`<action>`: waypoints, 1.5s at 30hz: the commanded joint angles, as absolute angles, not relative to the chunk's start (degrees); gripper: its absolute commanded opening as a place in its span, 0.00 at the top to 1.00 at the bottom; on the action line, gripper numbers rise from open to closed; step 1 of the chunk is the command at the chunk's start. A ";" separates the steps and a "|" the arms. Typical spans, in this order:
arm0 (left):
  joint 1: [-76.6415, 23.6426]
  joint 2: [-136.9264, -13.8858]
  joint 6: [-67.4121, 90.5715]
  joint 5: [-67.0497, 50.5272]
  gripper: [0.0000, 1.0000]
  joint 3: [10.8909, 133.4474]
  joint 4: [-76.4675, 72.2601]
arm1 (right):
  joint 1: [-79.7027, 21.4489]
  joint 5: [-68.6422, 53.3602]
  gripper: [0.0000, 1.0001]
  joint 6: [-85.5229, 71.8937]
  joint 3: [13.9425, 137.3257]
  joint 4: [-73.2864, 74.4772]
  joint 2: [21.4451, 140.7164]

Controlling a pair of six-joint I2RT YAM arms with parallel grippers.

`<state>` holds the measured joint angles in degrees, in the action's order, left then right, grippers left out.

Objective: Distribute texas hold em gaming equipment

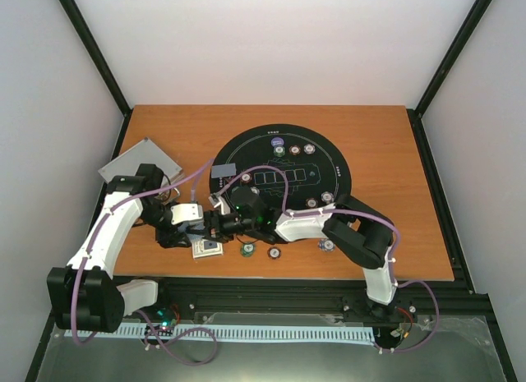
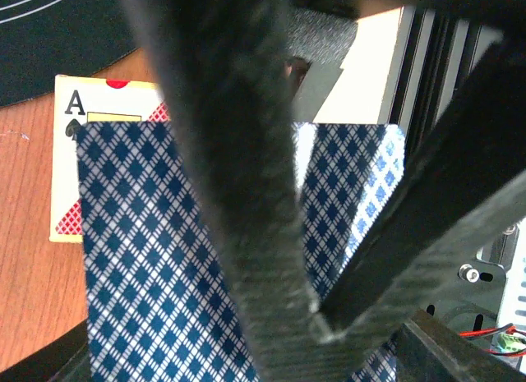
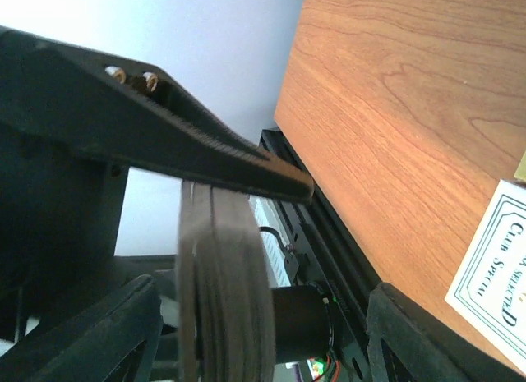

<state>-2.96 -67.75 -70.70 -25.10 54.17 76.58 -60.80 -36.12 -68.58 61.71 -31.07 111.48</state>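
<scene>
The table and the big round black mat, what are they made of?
The table looks like wood or wood-look laminate: orange-brown with grain lines, smooth. The black mat seems felt or rubbery fabric, matte with printed white lines, though that's a guess.

Blurred left fingers (image 2: 238,193) cover mid deck (image 2: 148,259); ace card (image 2: 66,168) mostly hidden under it. Printed label (image 3: 493,267) cut off at edge. Chips (image 1: 246,250) too small to read.

Deck (image 2: 164,259) with blue diamond backs over a face-up ace (image 2: 66,168) at the mat's (image 1: 246,152) 7 o'clock; striped chips (image 1: 294,149) at 12.
</scene>
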 commanded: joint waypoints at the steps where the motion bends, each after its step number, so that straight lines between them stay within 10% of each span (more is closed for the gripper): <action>1: -3.14 -67.01 -70.99 -26.70 0.99 56.69 78.56 | -61.52 -36.52 0.32 -70.52 64.35 -36.43 113.91; 16: -3.16 -66.42 -71.24 -26.67 0.99 57.39 79.55 | -59.63 -34.22 0.47 -73.14 57.37 -39.51 114.02; 30: -3.10 -66.71 -71.17 -26.20 0.99 56.94 78.94 | -58.59 -31.47 0.97 -67.45 56.37 -29.64 104.95; 45: -3.12 -67.04 -71.01 -25.94 0.99 56.91 79.15 | -43.93 -37.44 0.97 -56.98 56.17 -12.49 95.67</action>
